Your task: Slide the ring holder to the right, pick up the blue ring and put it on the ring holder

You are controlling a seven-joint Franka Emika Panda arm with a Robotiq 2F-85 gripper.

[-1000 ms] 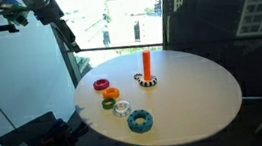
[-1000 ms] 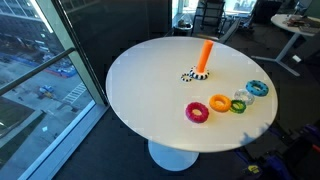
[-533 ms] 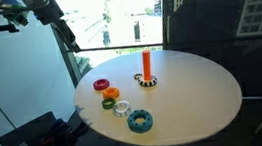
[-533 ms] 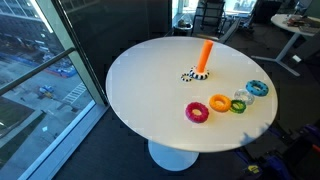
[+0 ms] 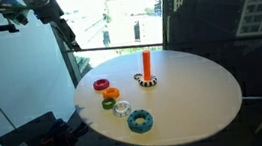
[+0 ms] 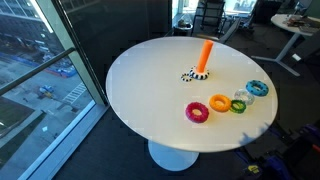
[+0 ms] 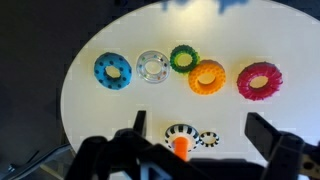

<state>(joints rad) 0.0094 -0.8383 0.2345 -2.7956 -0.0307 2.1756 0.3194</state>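
Observation:
The ring holder is an upright orange peg on a striped round base, near the middle of the round white table. The blue ring lies flat near the table's edge, at the end of a row of rings. In the wrist view I look straight down on the ring holder and the blue ring. My gripper hangs high above the table, open and empty, its fingers either side of the peg in the wrist view.
In the row with the blue ring lie a whitish ring, a green ring, an orange ring and a pink ring. A small striped ring lies beside the holder's base. Windows stand behind the table.

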